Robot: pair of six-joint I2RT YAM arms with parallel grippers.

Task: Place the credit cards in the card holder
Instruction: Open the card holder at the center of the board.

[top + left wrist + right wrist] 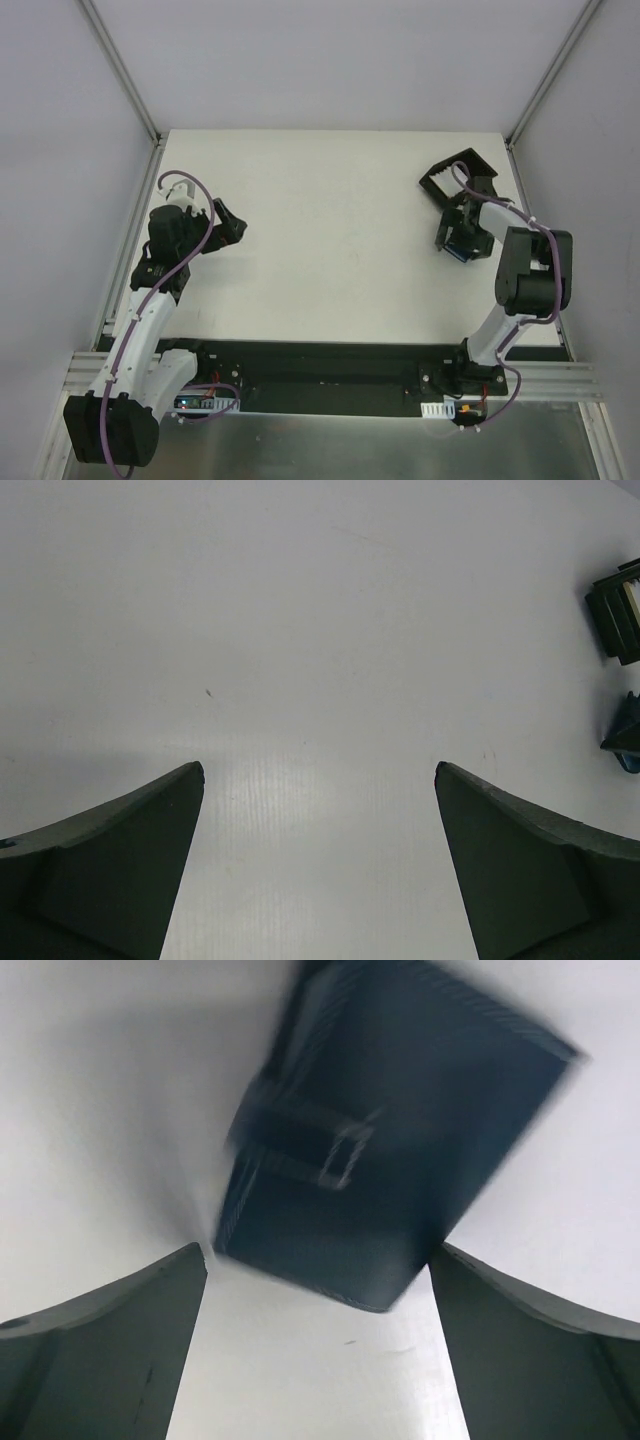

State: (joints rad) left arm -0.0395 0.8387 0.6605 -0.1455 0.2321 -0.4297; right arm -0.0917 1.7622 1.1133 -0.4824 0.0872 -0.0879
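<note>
Robotics lab test cell: left arm (145,320) and right arm (530,270) bolted to a black plate (330,365) at the edge of a white table (330,250), boxed in by white panels (330,60) on aluminium rails (118,65), purple cables (211,215) along each arm.

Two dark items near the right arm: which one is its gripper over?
The navy card holder, strap across it, directly under the open right gripper. The black walled tray lies farther back, beyond it.

top: overhead, all table (330,220) | left: low, across table | right: close over card holder (390,1150)
</note>
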